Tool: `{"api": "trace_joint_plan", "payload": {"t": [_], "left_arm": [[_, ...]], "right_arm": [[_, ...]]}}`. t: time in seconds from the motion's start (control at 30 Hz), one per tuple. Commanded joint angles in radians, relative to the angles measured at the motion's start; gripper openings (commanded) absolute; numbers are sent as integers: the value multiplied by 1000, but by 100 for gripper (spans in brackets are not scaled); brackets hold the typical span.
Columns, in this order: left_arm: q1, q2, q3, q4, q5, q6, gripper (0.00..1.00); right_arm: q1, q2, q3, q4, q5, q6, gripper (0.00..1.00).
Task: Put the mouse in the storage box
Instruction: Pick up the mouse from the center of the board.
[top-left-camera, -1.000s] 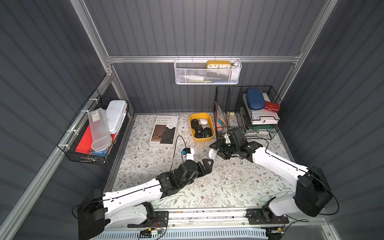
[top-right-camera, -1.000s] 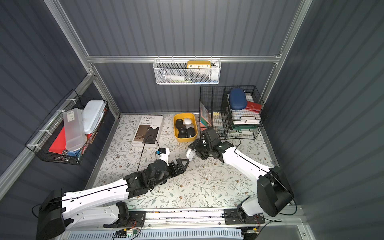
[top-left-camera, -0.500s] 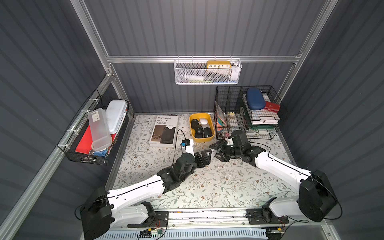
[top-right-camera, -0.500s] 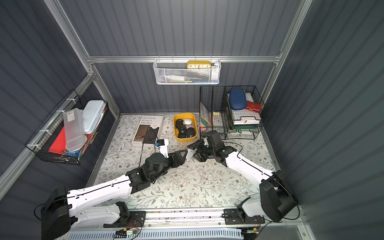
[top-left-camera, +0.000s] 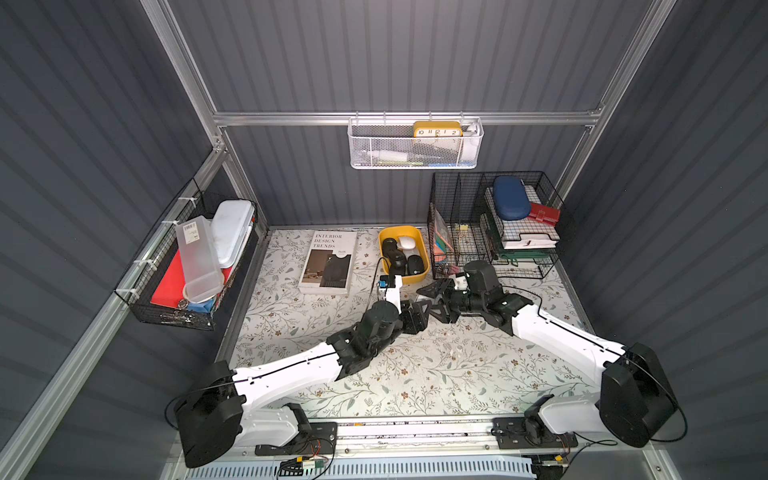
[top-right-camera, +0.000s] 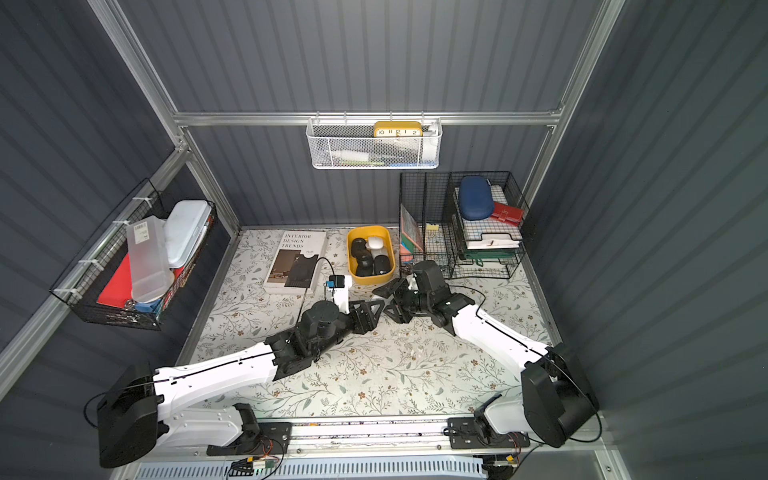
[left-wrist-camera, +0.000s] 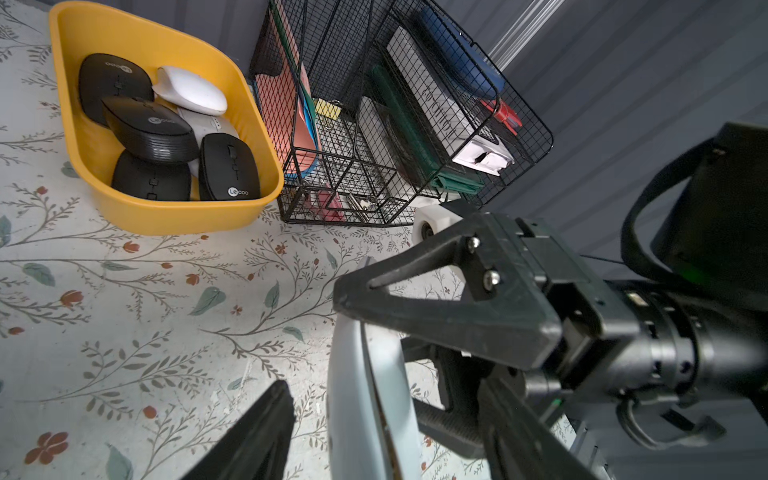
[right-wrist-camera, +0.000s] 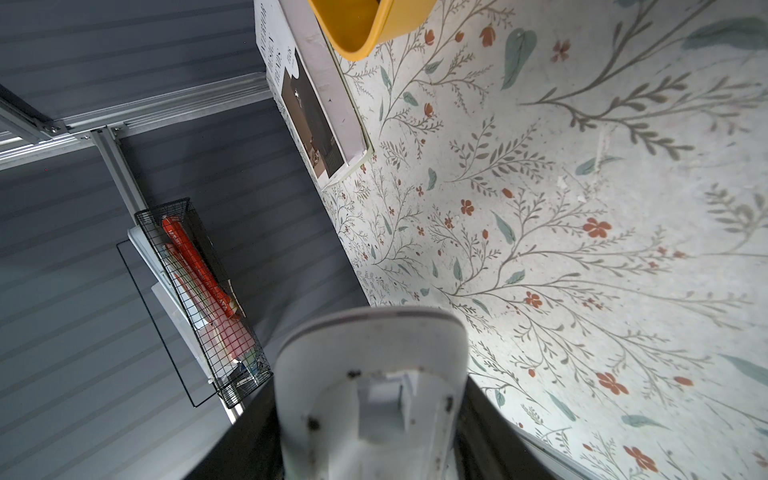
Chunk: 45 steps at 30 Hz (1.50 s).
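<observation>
A white mouse (right-wrist-camera: 370, 390) is held underside up in my right gripper (right-wrist-camera: 370, 395), which is shut on its two sides. In the left wrist view the same mouse (left-wrist-camera: 365, 395) shows edge-on between the jaws of my left gripper (left-wrist-camera: 382, 390). That gripper is open, with a gap between its finger (left-wrist-camera: 257, 436) and the mouse. In both top views the two grippers (top-left-camera: 419, 316) (top-left-camera: 436, 299) meet nose to nose above the mat and hide the mouse. The yellow storage box (top-left-camera: 411, 279) (left-wrist-camera: 174, 216) stands just behind them and holds several black and white mice (left-wrist-camera: 228, 166).
A black wire organiser (top-left-camera: 494, 224) full of files stands right of the box. A book (top-left-camera: 328, 262) lies left of it. A white mesh basket (top-left-camera: 415, 143) hangs on the back wall. A wire basket (top-left-camera: 187, 266) hangs on the left wall.
My left arm has reached forward to the right gripper and its jaws have narrowed around the mouse. The right gripper has drawn slightly back from the box, still holding the mouse.
</observation>
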Motion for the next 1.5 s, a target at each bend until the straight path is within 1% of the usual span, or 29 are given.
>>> {"api": "trace_joint_plan", "payload": {"t": [0.0, 0.13, 0.33, 0.4, 0.57, 0.67, 0.87, 0.93, 0.97, 1.07, 1.13, 1.23, 1.3, 1.33, 1.4, 1.47], "left_arm": [[1, 32, 37, -19, -18, 46, 69], [1, 44, 46, -8, -33, 49, 59], [1, 57, 42, -7, -20, 51, 50], [1, 64, 45, -6, -15, 54, 48], [1, 88, 63, -12, -13, 66, 48], [1, 101, 79, -26, -34, 63, 42], [2, 72, 72, -19, -62, 53, 27], [2, 73, 75, -19, -68, 48, 21], [1, 74, 75, -19, -71, 45, 20], [8, 70, 71, -19, -85, 32, 18], [28, 68, 77, -31, -85, 28, 16], [74, 68, 100, -54, -84, 40, 16], [106, 87, 137, -77, -84, 59, 17], [120, 103, 160, -90, -88, 72, 18], [153, 153, 223, -128, -90, 88, 19], [196, 239, 319, -191, -93, 102, 18]], "right_arm": [[5, -15, -1, 26, -16, 9, 46], [7, -22, -7, 25, -13, 15, 46], [8, -22, -7, 29, -12, 17, 46], [9, -20, -5, 35, -14, 21, 47], [14, -19, 8, 36, -16, 16, 47], [16, -18, 10, 37, -17, 17, 47], [16, -13, -6, 35, -9, 26, 49], [17, -14, -5, 32, -2, 23, 54], [14, -15, -3, 28, 3, 19, 59], [10, -36, 10, -34, 46, -19, 82], [-12, -63, 26, -101, 70, -63, 90], [-80, -119, 24, -196, 94, -127, 96], [-131, -152, 7, -250, 137, -166, 98], [-159, -203, -4, -277, 163, -189, 98], [-211, -250, -22, -317, 184, -239, 99], [-260, -284, -22, -383, 197, -297, 99]]}}
